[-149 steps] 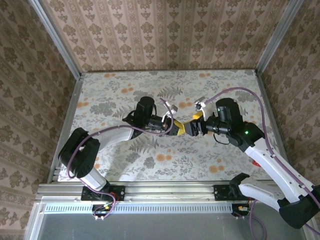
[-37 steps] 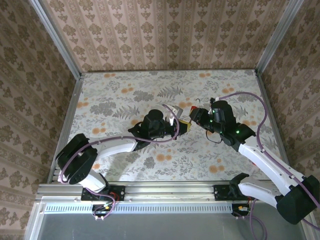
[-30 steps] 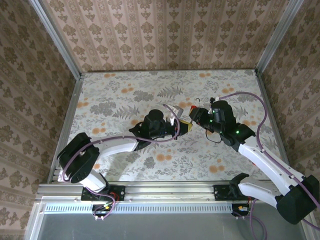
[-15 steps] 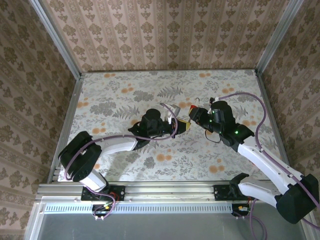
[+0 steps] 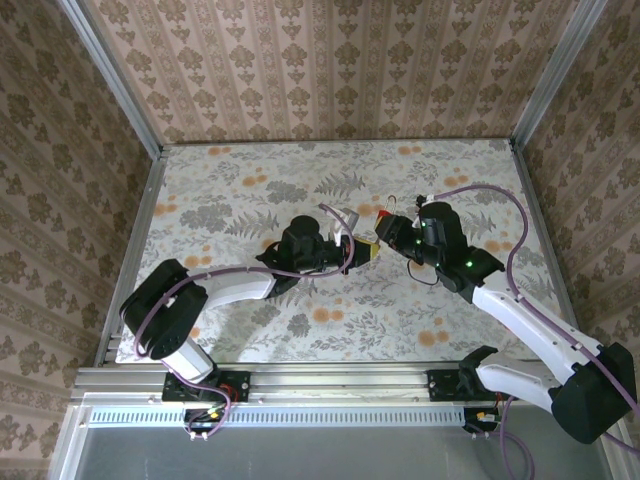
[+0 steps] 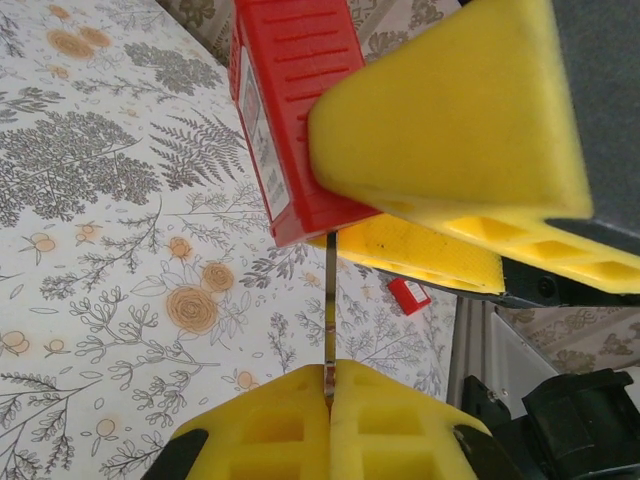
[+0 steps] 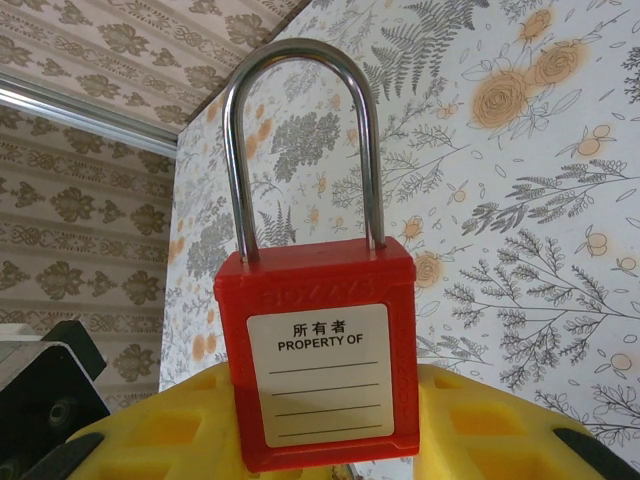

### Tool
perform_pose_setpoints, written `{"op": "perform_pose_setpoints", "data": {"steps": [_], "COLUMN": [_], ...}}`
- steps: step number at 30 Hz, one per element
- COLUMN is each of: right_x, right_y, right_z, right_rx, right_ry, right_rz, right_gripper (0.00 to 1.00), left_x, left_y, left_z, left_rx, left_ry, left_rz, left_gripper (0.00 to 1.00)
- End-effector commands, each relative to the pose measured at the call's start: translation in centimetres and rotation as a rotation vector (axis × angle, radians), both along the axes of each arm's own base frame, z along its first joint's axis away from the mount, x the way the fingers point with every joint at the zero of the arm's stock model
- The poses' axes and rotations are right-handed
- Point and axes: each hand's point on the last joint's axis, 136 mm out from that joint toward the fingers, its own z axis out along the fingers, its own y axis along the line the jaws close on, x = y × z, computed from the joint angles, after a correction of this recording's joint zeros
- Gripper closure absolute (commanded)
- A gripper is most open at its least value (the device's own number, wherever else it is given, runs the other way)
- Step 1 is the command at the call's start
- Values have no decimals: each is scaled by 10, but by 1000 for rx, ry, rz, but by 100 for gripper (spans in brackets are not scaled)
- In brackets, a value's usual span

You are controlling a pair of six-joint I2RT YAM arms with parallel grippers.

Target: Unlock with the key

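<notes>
— Where is the padlock (image 7: 310,290)?
— Bottom centre of the right wrist view, its red body clamped between the right jaws. The steel loop (image 7: 300,48) stands upright, with both legs going into the body (the label (image 7: 325,385) reads "PROPERTY OF").
— And the key (image 6: 328,310)?
— Centre of the left wrist view, a thin blade seen edge-on. The left jaws are pressed together on it. Its tip reaches the underside of the padlock, which sits at the upper centre there.
— From above?
— Both arms meet just right of centre, over the flowered table (image 5: 450,180).
</notes>
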Motion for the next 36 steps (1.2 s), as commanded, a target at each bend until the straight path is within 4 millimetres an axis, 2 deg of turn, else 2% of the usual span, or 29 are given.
{"op": "perform_pose_setpoints", "data": {"steps": [1, 11, 26, 32, 36], "right_x": [-11, -16, -18, -21, -24], "right_y": [13, 18, 34, 40, 46], "right_z": [-9, -30, -30, -33, -37], "right_rx": [4, -107, -141, -88, -60], "right_ry": [23, 45, -44, 1, 55], "right_rz": [63, 54, 22, 28, 39], "right_gripper": [94, 95, 97, 97, 97], "left_x": [16, 22, 29, 23, 28], "left_y": [8, 13, 5, 1, 8], "left_z": [13, 32, 54, 54, 45], "left_rx": [-59, -118, -175, 9, 141], "left_ry": [-3, 4, 49, -87, -164], "left_rz": [50, 59, 110, 136, 163], "left_gripper": [100, 100, 100, 100, 100]}}
